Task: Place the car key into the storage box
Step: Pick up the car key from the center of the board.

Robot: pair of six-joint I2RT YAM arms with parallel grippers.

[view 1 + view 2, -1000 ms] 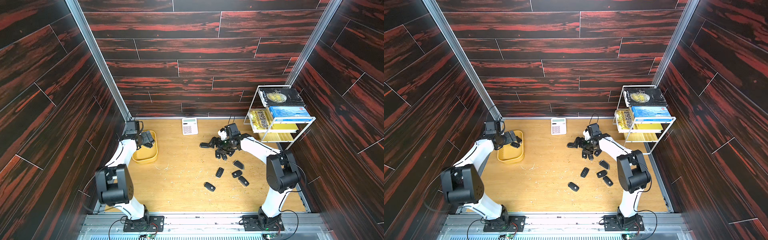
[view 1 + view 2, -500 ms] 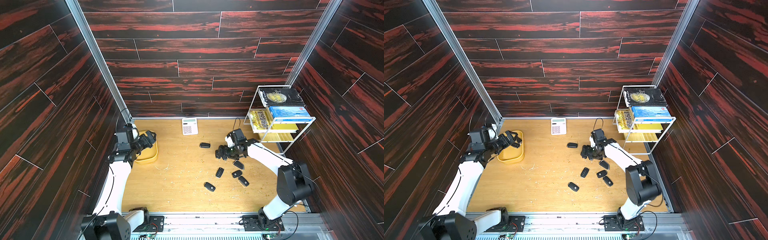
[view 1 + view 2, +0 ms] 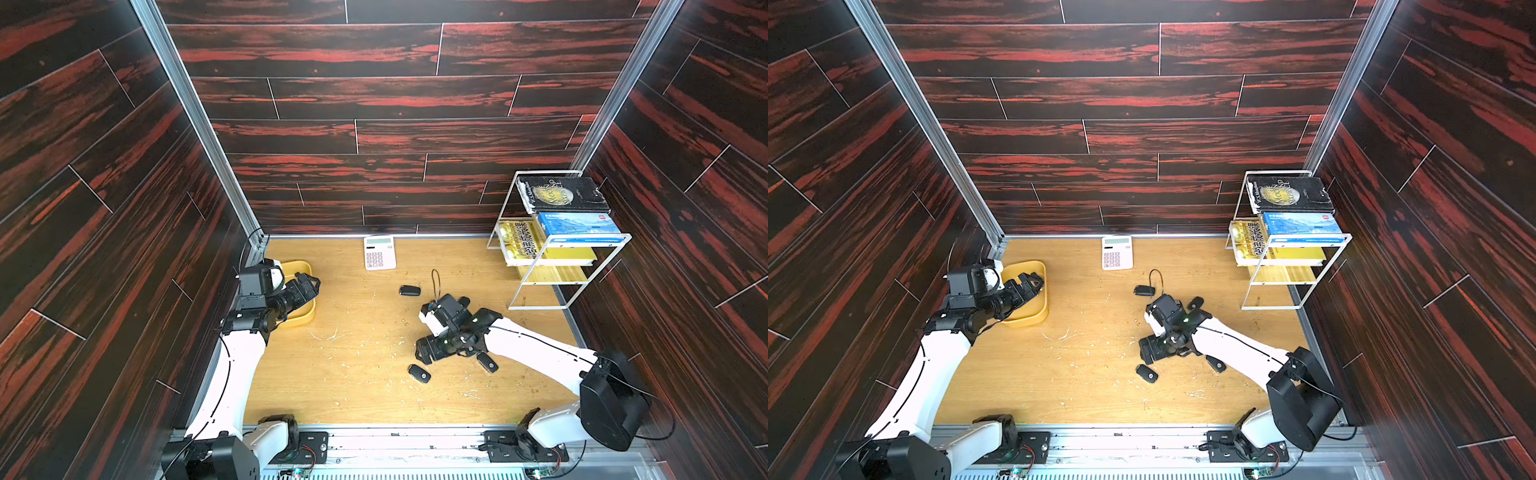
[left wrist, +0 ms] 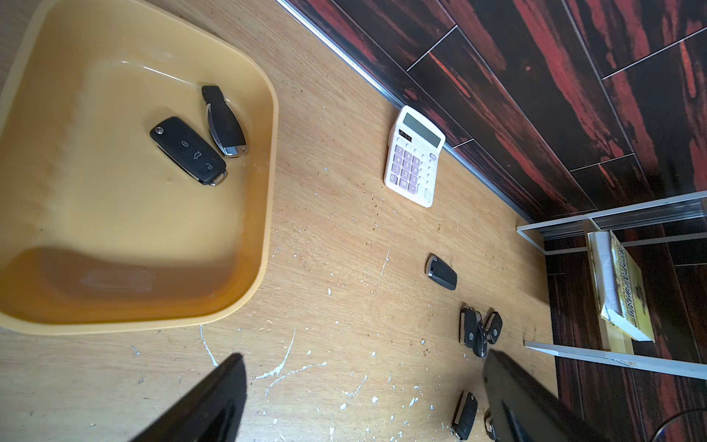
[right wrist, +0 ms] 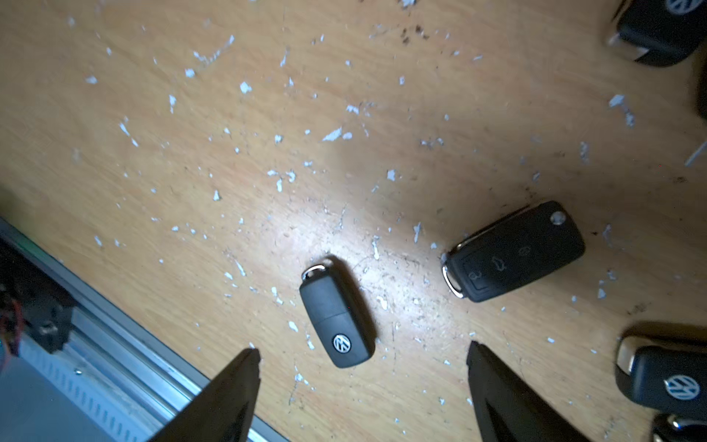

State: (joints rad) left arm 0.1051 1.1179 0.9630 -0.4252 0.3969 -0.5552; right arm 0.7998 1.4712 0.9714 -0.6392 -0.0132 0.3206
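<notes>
Reading the worktop [image 3: 332,374] as a dial with 12 at the back wall, the box [image 4: 271,153] sits at 10 with two stored keys [image 4: 187,150] in it; the left gripper [image 4: 365,358] hangs near its rim, jaws spread wide and empty. The key [image 5: 336,321] lies flat just toward 6 from centre, ahead of the right gripper [image 5: 363,348], whose jaws are spread and touch nothing. It looks light, rigid and smooth-shelled, probably slippery; pinching its long sides at mid-body seems safest. From it, bare worktop opens toward 9 and 10, a neighbour key [image 5: 514,252] lies near at 1, the front rail [image 5: 114,333] runs at 6, and the rack [image 3: 548,266] stands well apart at 2.
</notes>
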